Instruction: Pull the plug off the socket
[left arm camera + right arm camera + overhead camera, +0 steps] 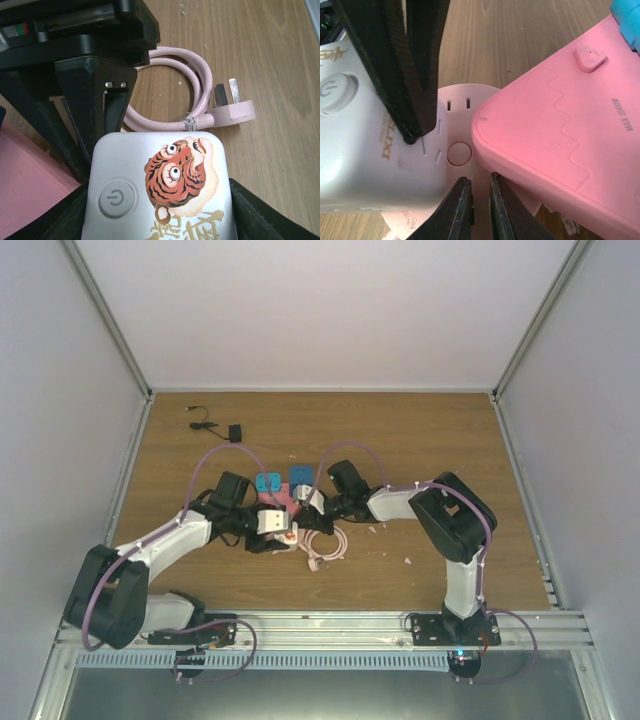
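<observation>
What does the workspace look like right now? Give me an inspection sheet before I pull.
Surface: wooden table, few pale specks right of centre.
Job's things: white plug with tiger print; salmon-pink socket close beside it; pale slotted disc between them.
Clutter: two blue items at the socket, kind unclear.
Grippers: left tool closed on the white plug; right tool shut, tips by the socket's edge.
Cables: coiled pink cord, its pronged end lying free; black lead at far left.
Surroundings: pale enclosure walls; nothing else seen.
</observation>
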